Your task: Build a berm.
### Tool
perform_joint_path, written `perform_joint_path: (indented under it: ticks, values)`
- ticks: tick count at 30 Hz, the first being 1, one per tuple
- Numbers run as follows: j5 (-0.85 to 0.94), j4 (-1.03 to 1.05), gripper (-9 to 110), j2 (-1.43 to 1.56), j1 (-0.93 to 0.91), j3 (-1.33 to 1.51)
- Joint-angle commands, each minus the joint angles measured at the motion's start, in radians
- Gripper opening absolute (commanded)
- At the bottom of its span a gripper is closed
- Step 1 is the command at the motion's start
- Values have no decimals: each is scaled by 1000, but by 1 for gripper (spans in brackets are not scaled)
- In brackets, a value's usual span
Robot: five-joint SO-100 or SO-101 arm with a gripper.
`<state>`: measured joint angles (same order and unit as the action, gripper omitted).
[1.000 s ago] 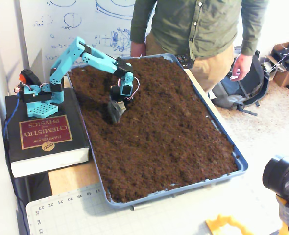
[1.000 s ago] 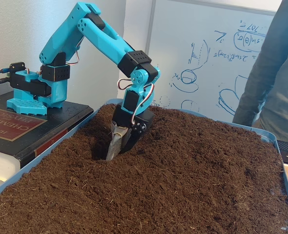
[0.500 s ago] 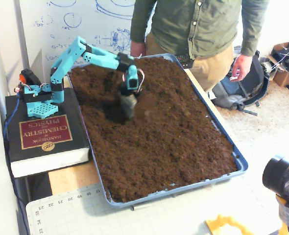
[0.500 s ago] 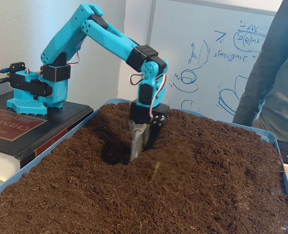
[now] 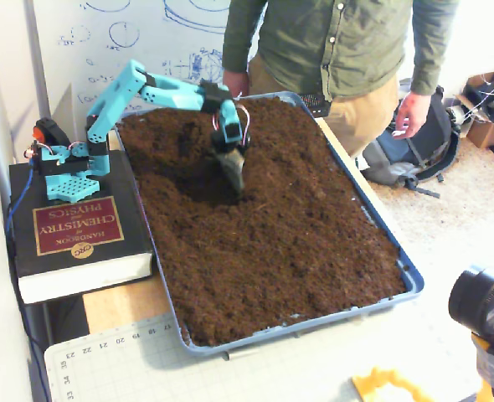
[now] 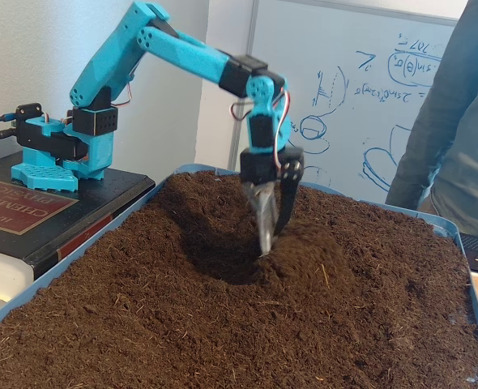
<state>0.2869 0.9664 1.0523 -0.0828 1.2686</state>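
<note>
In the fixed view from above, my gripper (image 5: 236, 173) points down into the soil in the blue tray (image 5: 410, 276), at the right edge of a dark hollow (image 5: 198, 180). I judge I'm mid-push, heaping soil. Next I should drag more soil from the hollow against the heap.

The low fixed view shows what the other hides: the berm (image 6: 312, 259), a small mound just right of the hollow, touching my fingertips. My jaws (image 6: 273, 219) stand slightly apart, gripping nothing
</note>
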Motion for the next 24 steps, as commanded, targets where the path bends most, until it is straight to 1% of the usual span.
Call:
perform_joint_path:
  ticks: [1, 9, 13, 17, 20, 24]
  values:
    - [-8, -20, 1, 233, 15, -101]
    - [-21, -25, 1, 275, 32, -123]
    - [-176, -37, 1, 331, 104, -124]
    - [-328, -40, 1, 298, 178, -169]
    - [-387, -124, 1, 229, 236, -218]
    - [-399, -367, 1, 123, 279, -236]
